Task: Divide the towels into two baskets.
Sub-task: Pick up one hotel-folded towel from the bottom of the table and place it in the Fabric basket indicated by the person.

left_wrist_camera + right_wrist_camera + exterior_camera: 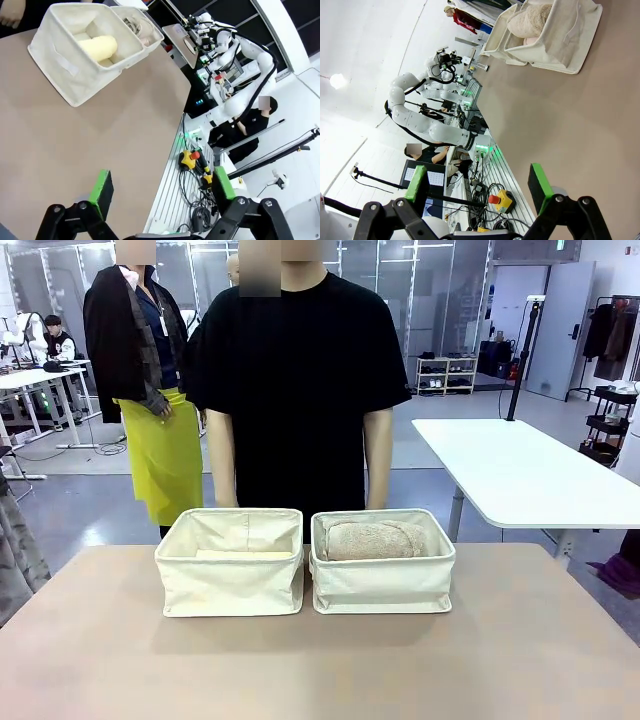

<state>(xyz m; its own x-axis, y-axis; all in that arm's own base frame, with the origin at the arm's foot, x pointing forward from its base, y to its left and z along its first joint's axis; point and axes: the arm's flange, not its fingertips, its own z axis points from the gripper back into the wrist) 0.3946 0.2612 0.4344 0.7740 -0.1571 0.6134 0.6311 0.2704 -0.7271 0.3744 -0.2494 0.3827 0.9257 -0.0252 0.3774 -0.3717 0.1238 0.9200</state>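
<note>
Two cream canvas baskets stand side by side on the table. The left basket (230,575) holds a pale yellow towel (98,47); the right basket (382,585) holds a shaggy tan towel (372,539) lying lengthwise.

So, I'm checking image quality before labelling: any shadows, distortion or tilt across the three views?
Front view: even light, both baskets casting a soft shadow toward the camera on the table, the tan towel sharp. Left wrist view: rolled scene, the yellow towel bright, left gripper open. Right wrist view: rolled too, wall washed out, right gripper open.
</note>
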